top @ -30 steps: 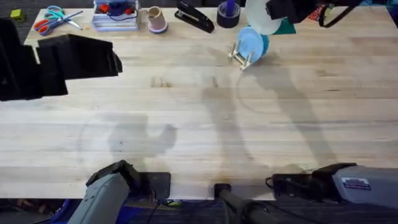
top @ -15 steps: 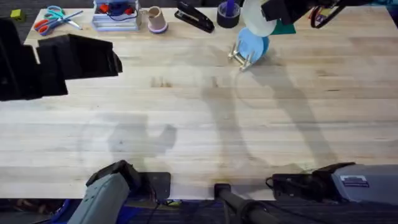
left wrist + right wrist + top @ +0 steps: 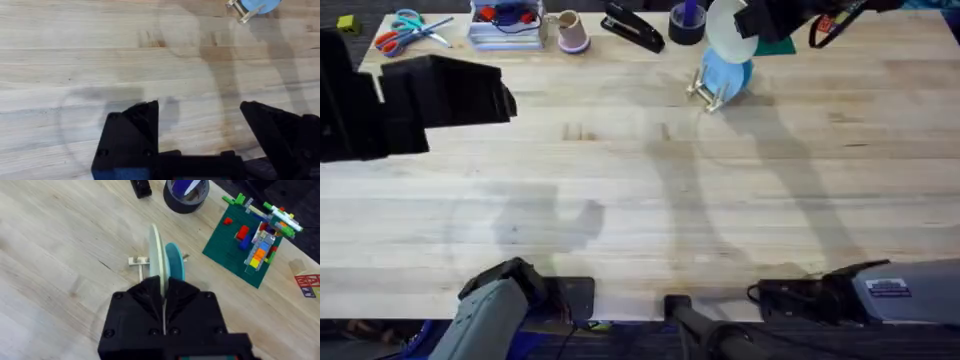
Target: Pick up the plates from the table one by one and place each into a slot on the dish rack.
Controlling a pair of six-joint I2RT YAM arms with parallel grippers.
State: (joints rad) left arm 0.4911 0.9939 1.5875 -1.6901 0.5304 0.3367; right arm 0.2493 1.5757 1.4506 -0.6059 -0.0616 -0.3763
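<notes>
Right tool clamps pale plate edge-on above dish rack; left tool apart.

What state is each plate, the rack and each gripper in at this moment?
Light blue plate: standing on edge in the dish rack.
Pale plate: held on edge over the rack.
Right gripper: shut on the pale plate.
Left gripper: open, holding nothing.
</notes>
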